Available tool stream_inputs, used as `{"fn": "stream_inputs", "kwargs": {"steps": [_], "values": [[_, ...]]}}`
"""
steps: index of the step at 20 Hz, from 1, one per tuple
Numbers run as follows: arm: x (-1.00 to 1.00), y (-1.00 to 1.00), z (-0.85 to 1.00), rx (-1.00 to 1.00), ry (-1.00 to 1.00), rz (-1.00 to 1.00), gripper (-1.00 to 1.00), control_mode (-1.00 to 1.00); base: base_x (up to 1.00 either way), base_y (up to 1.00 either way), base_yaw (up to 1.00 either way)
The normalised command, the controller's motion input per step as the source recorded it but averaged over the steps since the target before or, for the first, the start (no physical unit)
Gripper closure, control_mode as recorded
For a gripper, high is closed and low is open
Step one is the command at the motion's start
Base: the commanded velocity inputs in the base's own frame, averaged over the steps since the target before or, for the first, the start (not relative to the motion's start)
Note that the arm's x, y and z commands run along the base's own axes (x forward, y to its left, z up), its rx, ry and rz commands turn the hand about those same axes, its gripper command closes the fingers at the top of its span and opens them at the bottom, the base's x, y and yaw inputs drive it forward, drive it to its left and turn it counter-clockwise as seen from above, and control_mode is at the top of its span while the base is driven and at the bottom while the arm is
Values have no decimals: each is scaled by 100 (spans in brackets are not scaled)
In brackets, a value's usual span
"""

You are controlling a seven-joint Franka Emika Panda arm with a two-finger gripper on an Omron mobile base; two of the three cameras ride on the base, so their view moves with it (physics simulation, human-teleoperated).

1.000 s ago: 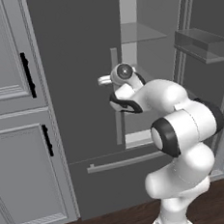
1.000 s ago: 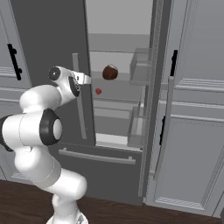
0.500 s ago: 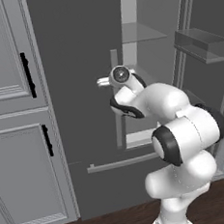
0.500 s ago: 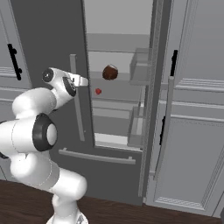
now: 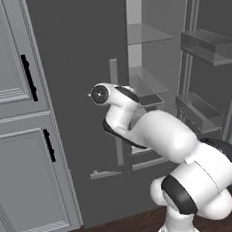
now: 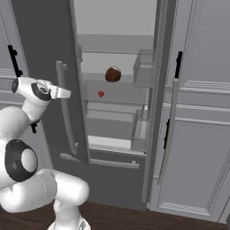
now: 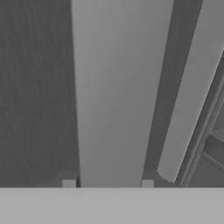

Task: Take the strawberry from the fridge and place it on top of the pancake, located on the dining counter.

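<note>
The fridge [image 6: 40, 45] has its left door ajar, with the shelves showing through the gap. My gripper [image 6: 66, 93] is shut on the left door's long light grey handle [image 6: 67, 121]. In the hand view the handle [image 7: 111, 87] runs up between the two fingertips [image 7: 68, 183] of the gripper [image 7: 108, 183]. The strawberry [image 6: 100, 94], tiny and bright red, lies on a middle shelf inside. In the left base view my arm hides the hand's grip on the handle [image 5: 113, 75]. The pancake and the dining counter are out of view.
A dark reddish-brown round lump [image 6: 113, 74] sits on the same shelf as the strawberry, further back. The right door [image 6: 155, 112] stands open, with bins [image 5: 207, 46] on its inside. Light grey cabinets with black handles [image 5: 30, 76] flank the fridge on both sides [image 6: 197, 112].
The jaws have shut on the left door's handle. The hand has since drawn back to the left, and the door has swung a little wider.
</note>
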Motion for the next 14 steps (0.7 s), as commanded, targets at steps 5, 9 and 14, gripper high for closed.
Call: {"fn": "stream_inputs", "kwargs": {"steps": [5, 9, 14], "values": [[-85, 50, 0, 0, 3, -26, 100, -100, 0, 0, 0], [-84, 68, 0, 0, 0, -21, -100, -100, 0, 0, 0], [-17, 50, 0, -5, -5, -7, -100, -100, 0, 0, 0]]}}
